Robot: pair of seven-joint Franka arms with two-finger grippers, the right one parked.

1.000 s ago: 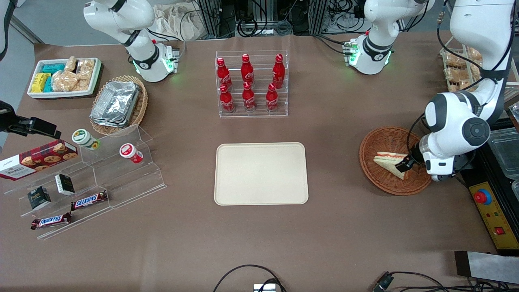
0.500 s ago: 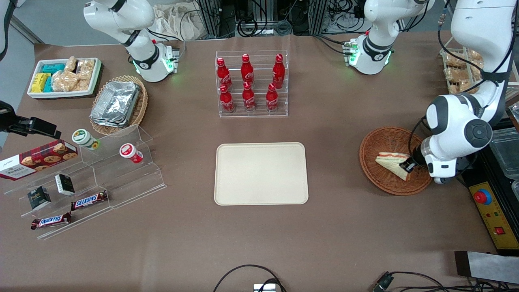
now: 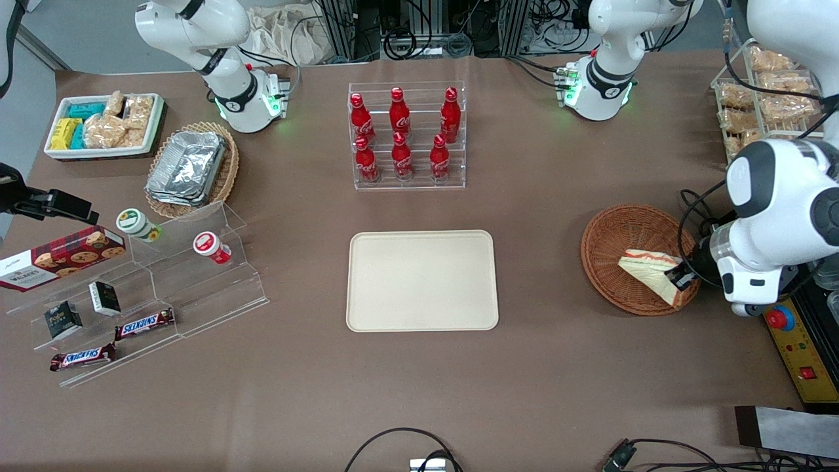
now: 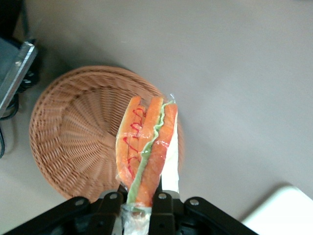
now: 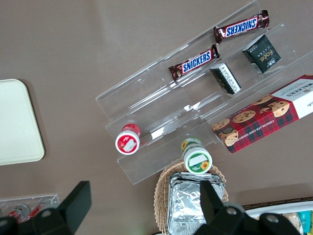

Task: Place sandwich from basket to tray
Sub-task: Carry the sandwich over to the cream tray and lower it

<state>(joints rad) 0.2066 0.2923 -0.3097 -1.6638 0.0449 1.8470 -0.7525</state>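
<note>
We are lifting the sandwich [image 4: 146, 152], our gripper [image 4: 139, 199] clamped on its wrapped edge, now raised clear above the basket [image 3: 613, 242], ready for carrying toward the tray [image 3: 422, 280].

The triangular white-bread sandwich [image 3: 649, 271] in clear wrap, with orange and green filling along its edge [image 4: 146, 152], hangs lifted above the round reddish-brown woven wicker basket [image 3: 613, 244], pinched at one end between the closed fingers of the left arm's gripper [image 4: 142, 198]. It sits over the basket's rim on the side toward the working arm's end of the table. The basket holds nothing else. The flat cream-beige rectangular tray [image 3: 421, 280] with rounded corners lies bare at the table's middle, well apart from the basket.
</note>
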